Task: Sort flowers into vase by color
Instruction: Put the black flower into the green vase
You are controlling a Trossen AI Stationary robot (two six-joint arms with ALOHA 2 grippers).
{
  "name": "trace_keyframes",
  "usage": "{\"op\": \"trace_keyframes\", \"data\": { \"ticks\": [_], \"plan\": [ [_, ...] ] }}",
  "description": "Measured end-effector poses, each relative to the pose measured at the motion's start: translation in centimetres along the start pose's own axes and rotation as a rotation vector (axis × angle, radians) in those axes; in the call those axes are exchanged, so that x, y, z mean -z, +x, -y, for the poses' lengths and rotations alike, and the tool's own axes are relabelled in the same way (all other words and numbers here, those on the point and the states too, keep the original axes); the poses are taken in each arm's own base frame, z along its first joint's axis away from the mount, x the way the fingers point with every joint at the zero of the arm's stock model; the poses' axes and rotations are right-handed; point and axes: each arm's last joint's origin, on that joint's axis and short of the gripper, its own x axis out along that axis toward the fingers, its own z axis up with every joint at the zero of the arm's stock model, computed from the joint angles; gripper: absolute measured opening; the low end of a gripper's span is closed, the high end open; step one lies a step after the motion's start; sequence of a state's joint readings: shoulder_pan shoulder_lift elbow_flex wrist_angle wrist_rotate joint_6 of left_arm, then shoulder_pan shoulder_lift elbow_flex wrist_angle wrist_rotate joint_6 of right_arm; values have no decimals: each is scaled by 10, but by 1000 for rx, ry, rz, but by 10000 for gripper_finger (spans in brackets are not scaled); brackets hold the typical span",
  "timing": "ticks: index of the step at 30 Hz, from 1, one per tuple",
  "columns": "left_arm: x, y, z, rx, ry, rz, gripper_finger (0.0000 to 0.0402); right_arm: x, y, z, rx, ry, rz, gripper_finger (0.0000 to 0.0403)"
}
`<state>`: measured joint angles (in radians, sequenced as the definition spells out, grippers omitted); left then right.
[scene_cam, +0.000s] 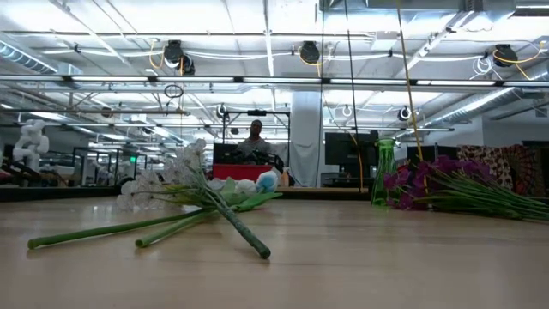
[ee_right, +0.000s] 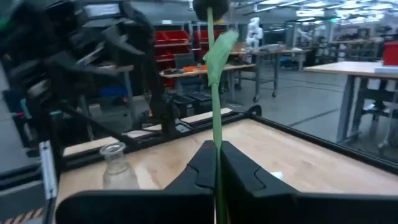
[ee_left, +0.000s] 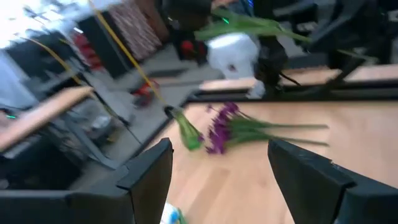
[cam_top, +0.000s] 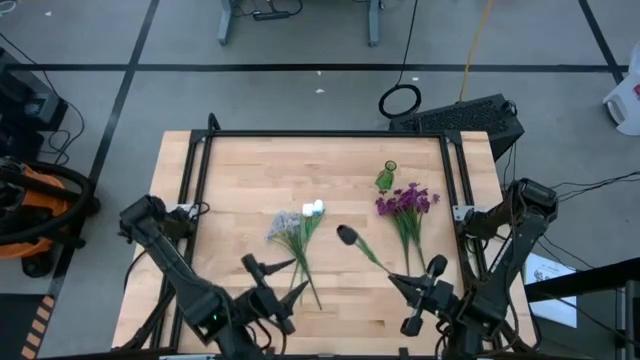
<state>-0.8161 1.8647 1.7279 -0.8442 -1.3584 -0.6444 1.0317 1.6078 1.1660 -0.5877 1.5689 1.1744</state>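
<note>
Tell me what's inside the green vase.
Nothing shows inside the green vase: from above no stem enters its mouth. The purple flowers lie on the table beside it. The low view shows no stems rising from it; its bottom cannot be checked.

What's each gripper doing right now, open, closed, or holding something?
Left gripper: open, holding nothing.
Right gripper: closed on the stem of a dark-headed flower.

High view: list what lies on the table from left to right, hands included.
Left hand → white flowers → dark flower held by the right hand → green vase → purple flowers → right hand.
</note>
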Motion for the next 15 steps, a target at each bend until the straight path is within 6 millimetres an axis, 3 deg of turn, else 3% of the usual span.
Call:
{"op": "trace_keyframes", "data": {
  "ticks": [5, 9, 15],
  "plan": [
    [24, 17, 25, -64, -48, 8, 267, 4, 25, -7, 74, 58, 11, 1],
    [42, 37, 43, -14, -82, -88, 267, -7, 40, -15, 85, 0, -27, 0],
    [32, 45, 58, 122, -169, -119, 267, -63, 58, -36, -37, -175, -126, 0]
  ]
}}
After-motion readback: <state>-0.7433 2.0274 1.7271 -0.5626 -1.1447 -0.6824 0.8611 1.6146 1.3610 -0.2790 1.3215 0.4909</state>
